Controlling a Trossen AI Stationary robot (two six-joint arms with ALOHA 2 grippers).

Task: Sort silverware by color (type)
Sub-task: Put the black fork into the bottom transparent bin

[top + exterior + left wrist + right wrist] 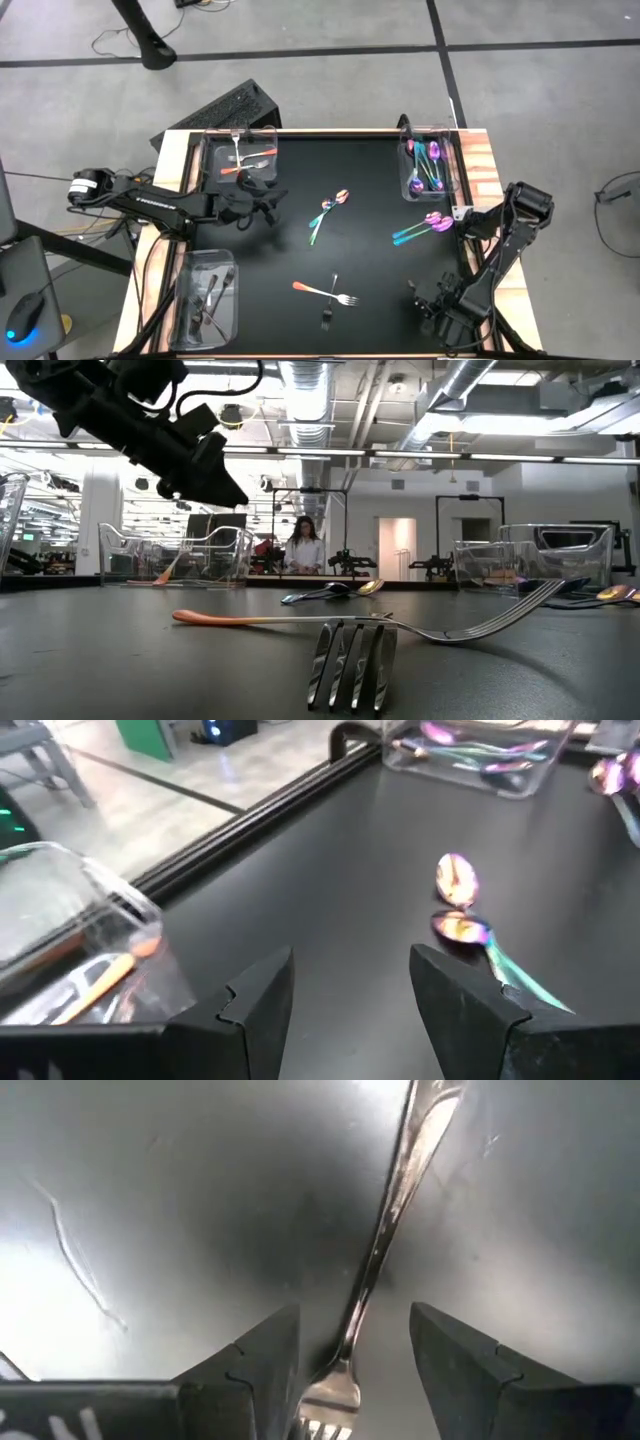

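My left gripper (268, 206) (350, 995) is open and hovers beside the far-left bin (240, 160), which holds orange-handled pieces (95, 978). Two iridescent spoons (330, 208) (458, 905) lie ahead of it on the black mat. My right gripper (416, 293) (355, 1370) is open at the near right, low over the mat. Its fingers stand on either side of a dark shiny fork (385, 1230) lying flat, tines toward the wrist. An orange-handled fork (312, 291) (260, 620) is crossed with another fork. A dark fork (327, 318) (352, 665) lies near the front edge.
More iridescent spoons (424, 229) lie near the far-right bin (430, 165), which holds iridescent pieces. The near-left bin (205, 300) holds dark pieces. A person (303, 545) stands in the room behind the table. Open mat lies between the scattered pieces.
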